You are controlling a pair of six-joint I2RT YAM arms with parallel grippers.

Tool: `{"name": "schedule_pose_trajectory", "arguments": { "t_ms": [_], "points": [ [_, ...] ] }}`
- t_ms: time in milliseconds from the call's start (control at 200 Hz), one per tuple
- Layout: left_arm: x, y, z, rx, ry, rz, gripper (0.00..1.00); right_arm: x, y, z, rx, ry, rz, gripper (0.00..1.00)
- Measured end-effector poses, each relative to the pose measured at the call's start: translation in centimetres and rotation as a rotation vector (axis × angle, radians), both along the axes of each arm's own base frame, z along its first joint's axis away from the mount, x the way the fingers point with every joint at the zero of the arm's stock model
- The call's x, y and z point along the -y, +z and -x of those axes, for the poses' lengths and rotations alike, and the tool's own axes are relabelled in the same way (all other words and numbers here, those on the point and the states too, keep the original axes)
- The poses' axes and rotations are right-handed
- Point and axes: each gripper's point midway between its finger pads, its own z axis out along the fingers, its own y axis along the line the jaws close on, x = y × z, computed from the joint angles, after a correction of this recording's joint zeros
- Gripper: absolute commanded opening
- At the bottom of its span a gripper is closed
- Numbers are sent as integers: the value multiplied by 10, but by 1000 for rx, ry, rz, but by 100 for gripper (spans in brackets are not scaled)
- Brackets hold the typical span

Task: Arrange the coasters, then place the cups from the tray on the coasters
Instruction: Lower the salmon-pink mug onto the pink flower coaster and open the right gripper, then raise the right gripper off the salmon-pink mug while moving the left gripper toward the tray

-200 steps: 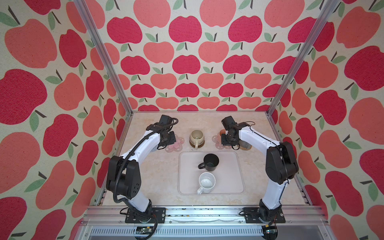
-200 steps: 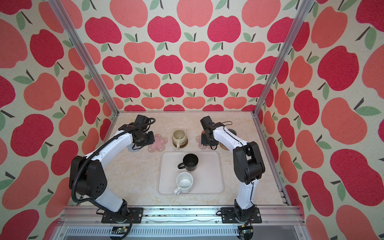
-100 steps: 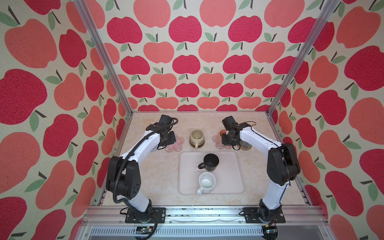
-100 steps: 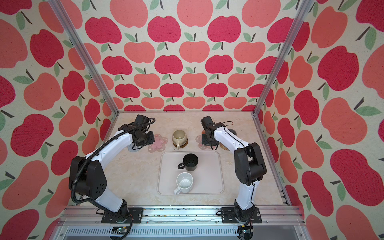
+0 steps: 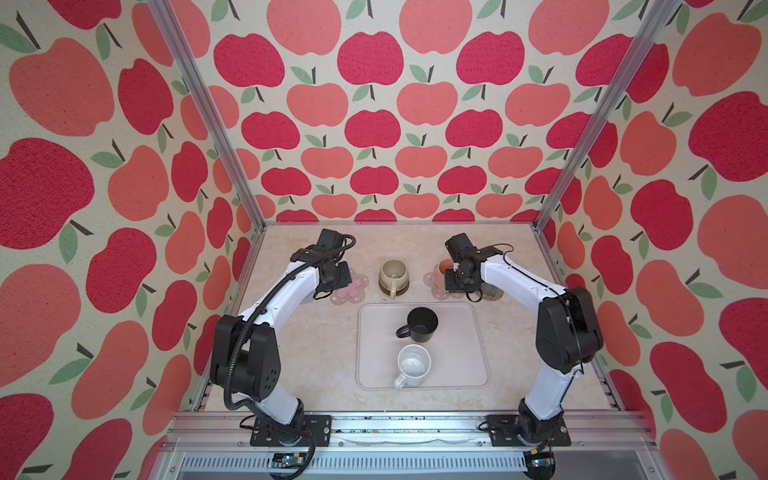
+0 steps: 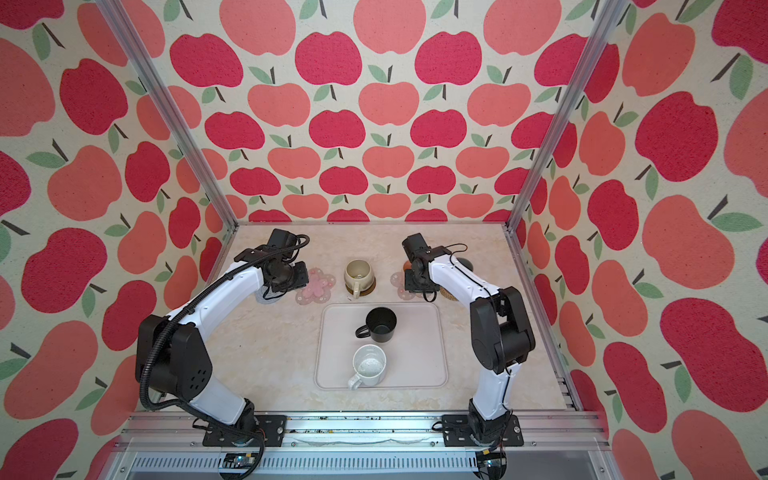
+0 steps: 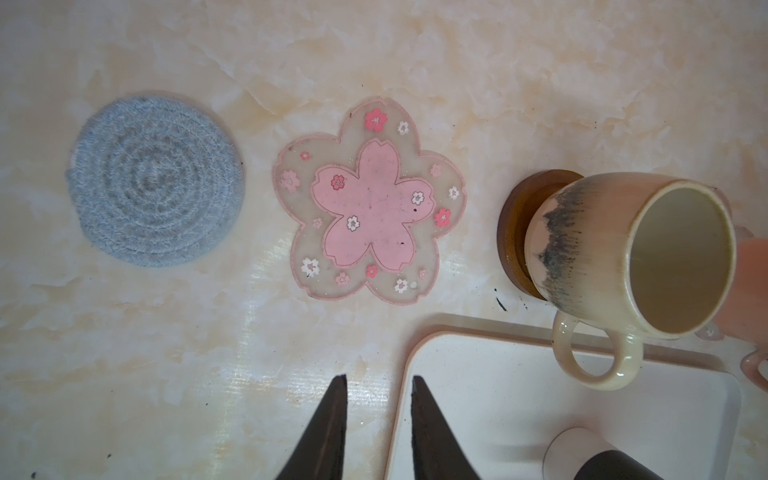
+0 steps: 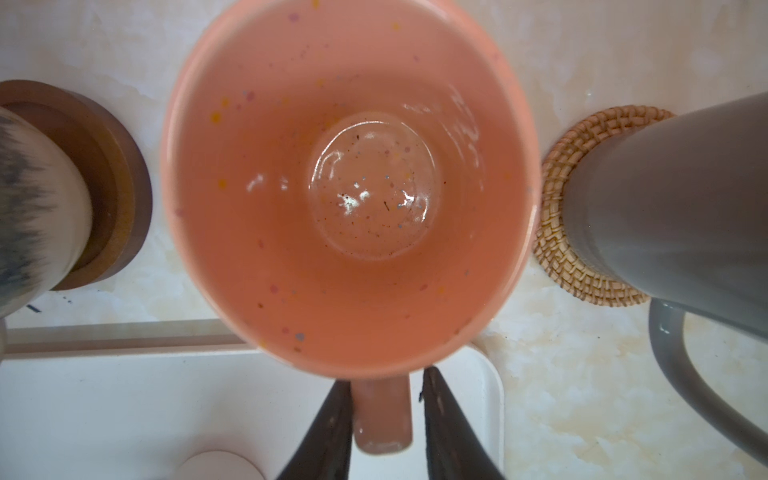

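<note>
The peach-orange cup (image 8: 353, 187) stands on a pink flower coaster (image 5: 430, 280). My right gripper (image 8: 386, 376) straddles its handle: one finger touches it and the other stands a sliver off. The cream cup (image 7: 623, 249) sits on the brown wooden coaster (image 7: 515, 224). The tall grey cup (image 8: 673, 208) sits on the rattan coaster (image 8: 582, 249). The second pink flower coaster (image 7: 370, 203) and the grey crocheted coaster (image 7: 153, 178) lie bare. My left gripper (image 7: 378, 377) hovers narrowly open and empty over the tray's corner. The black cup (image 5: 422, 324) and white cup (image 5: 413, 365) stand on the tray (image 5: 465, 365).
The coasters run in a row across the table just beyond the tray's far edge. Apple-patterned walls and metal posts (image 5: 582, 137) enclose the table on three sides. Bare marble-look tabletop (image 5: 320, 353) lies left of the tray.
</note>
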Motion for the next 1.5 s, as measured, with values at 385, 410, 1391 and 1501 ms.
{"name": "schedule_pose_trajectory", "arguments": {
  "t_ms": [385,410,1391,1501],
  "points": [
    [3,8,7,13,-13,2,29,4,39,6,80,-1,-41,37],
    [2,8,8,12,-13,1,29,5,41,7,87,-2,-42,37],
    [22,9,58,-12,-162,-63,30,57,72,77,160,-30,-8,42],
    [27,9,62,-17,-201,-75,30,59,76,80,167,-29,-11,42]
  ]
}}
